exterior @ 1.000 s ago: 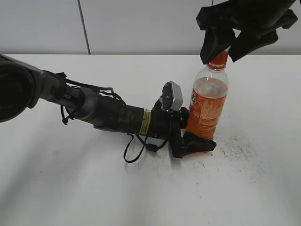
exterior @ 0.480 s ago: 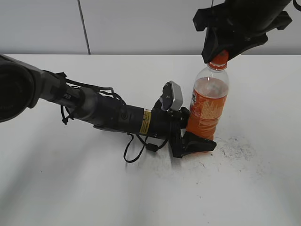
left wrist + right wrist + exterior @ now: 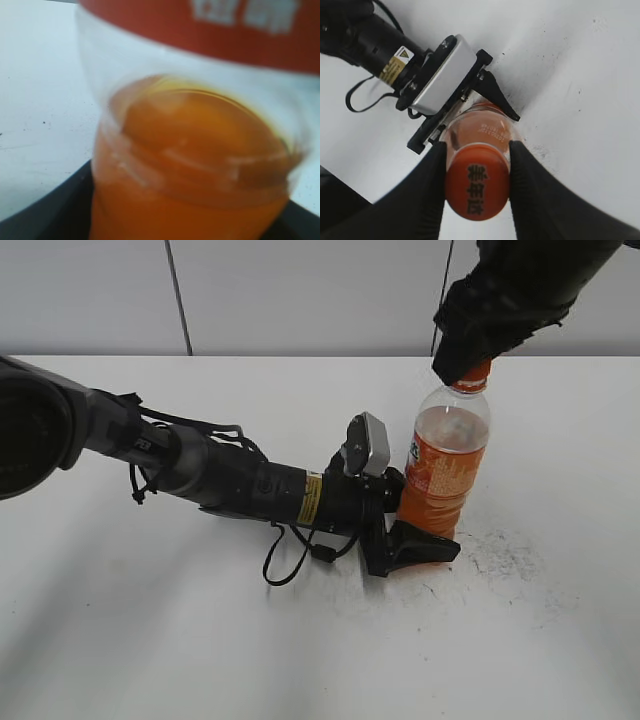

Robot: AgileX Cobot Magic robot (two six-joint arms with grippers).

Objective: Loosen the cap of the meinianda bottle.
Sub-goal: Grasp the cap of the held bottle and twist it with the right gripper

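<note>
The meinianda bottle (image 3: 442,470) stands upright on the white table, clear plastic with orange drink and an orange label. My left gripper (image 3: 412,540) is shut on its lower body; the left wrist view is filled by the bottle (image 3: 200,150), blurred and very close. The orange cap (image 3: 477,187) with dark printed characters shows from above in the right wrist view. My right gripper (image 3: 477,187) is shut on the cap, one black finger pressed on each side. In the exterior view the right gripper (image 3: 470,365) covers the cap, with only its orange lower rim showing below it.
The white table (image 3: 150,640) carries dark scuff marks (image 3: 510,555) to the right of the bottle. The left arm (image 3: 220,480) lies low across the table from the left, with a loose black cable loop (image 3: 285,560) beneath it. A pale wall stands behind.
My right gripper has come down over the bottle top and its fingers have closed onto the cap. The left arm and the bottle have stayed in place.
</note>
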